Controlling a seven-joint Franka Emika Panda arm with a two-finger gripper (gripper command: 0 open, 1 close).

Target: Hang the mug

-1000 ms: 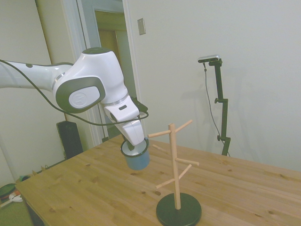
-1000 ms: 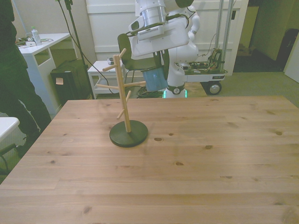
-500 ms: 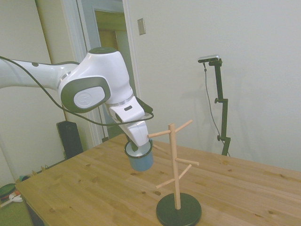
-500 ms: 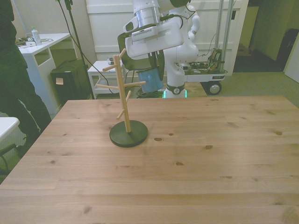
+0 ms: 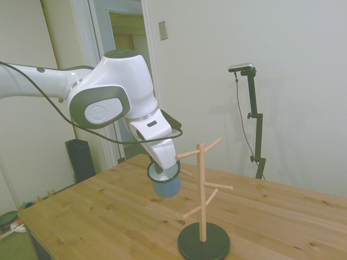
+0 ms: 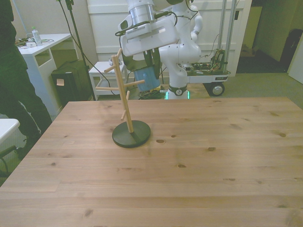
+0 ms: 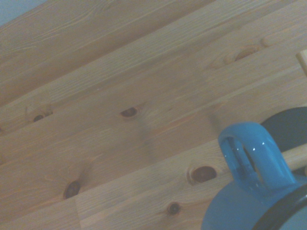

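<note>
The gripper (image 5: 164, 164) is clamped on the mug (image 5: 165, 181), holding it above the worktop (image 5: 97, 216) beside the peg stand (image 5: 202, 195). Since earlier, the mug has moved closer, and the stand has tilted slightly.

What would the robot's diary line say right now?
claw: shut on mug | mug: in the air, handle at a peg | peg stand: on table | hung: not yet

**Materials & finish**

Mug (image 7: 249, 191): glossy blue enamel-like glaze w/ highlights, dark rim, white inside. Stand (image 5: 202, 189): pale bare wood post & pegs, smooth, matt; base (image 6: 131, 134) dark, matt. Table (image 6: 189, 179): knotty pine planks, satin sheen, visible grain. Arm (image 5: 108, 97): smooth glossy white plastic shells, grey trim.
</note>
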